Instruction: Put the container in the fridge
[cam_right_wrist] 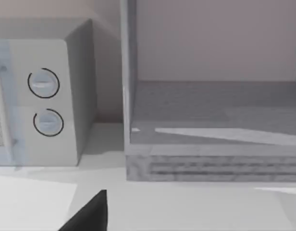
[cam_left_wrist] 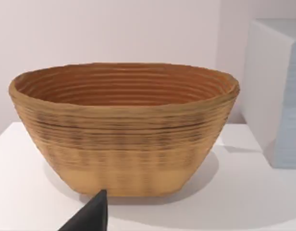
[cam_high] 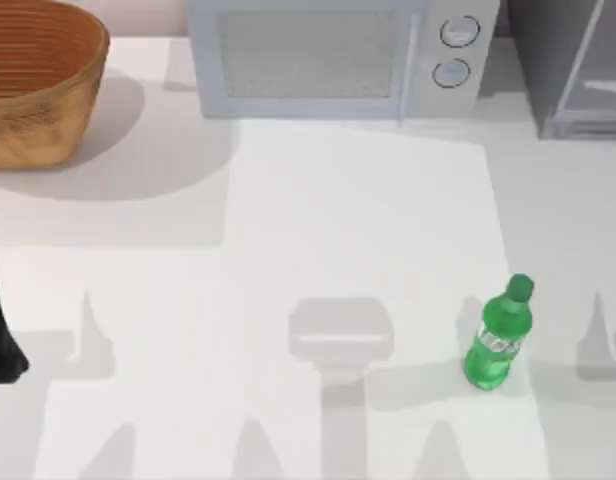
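Green container upright at four o'clock on table, apart from fridge at one o'clock. Left gripper, right gripper: opening impossible to tell.

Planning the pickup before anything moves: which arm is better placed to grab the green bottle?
Probably the right. The green bottle stands upright on the table's right side, and the fridge is at the back right. The right wrist view faces the fridge, while the left wrist view faces the basket at far left.
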Robot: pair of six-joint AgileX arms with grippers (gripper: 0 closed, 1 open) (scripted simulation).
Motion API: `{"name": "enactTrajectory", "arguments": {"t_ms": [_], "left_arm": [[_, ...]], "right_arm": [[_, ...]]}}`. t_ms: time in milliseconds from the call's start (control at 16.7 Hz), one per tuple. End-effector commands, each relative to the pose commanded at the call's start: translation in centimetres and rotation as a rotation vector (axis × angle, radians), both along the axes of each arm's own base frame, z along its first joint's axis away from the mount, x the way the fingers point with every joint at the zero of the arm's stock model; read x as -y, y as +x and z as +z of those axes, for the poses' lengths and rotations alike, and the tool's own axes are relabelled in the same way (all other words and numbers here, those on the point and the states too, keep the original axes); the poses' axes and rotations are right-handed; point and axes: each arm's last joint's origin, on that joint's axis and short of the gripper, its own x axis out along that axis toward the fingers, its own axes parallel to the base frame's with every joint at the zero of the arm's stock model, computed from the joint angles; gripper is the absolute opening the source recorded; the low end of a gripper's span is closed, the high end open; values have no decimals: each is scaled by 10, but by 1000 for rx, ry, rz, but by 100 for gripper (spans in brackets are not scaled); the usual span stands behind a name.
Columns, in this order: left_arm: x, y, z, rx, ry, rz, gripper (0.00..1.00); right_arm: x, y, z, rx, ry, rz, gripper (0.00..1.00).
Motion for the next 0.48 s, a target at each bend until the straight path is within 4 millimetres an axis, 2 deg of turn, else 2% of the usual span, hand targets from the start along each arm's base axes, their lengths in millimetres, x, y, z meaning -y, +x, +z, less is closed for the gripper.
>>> {"name": "enactTrajectory", "arguments": {"t_ms": [240,480], "left_arm": [[0,0,0,0,0,0,100],[0,0,0,0,0,0,100]], "right_arm": [[-1,2,0,-2,-7,26,100],[-9,13,-4,-22,-45,167,100]]}}
